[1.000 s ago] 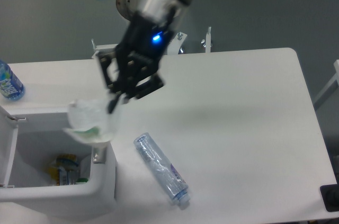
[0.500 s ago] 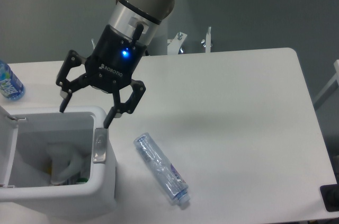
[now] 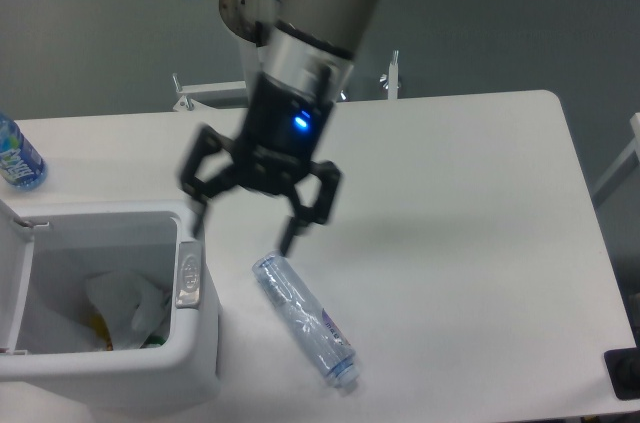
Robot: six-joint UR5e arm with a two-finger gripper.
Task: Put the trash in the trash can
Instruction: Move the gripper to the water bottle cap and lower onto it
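Note:
My gripper (image 3: 243, 230) hangs open and empty above the table, just right of the trash can (image 3: 190, 343) and just above the upper end of the crushed clear bottle (image 3: 303, 319). That bottle lies diagonally on the white table, one end toward the gripper and the other toward the front edge. The white trash can stands at the front left with its lid swung open to the left. A crumpled whitish wrapper (image 3: 125, 301) rests inside it on top of other refuse.
A small blue-labelled bottle (image 3: 17, 157) stands at the far left edge of the table (image 3: 460, 203). A grey latch (image 3: 188, 273) sits on the can's right rim. A dark object (image 3: 623, 373) shows at the bottom right corner.
The wrapper dropped from the gripper into the trash can. The open gripper then swung right from over the can's rim to above the bottle's upper end.

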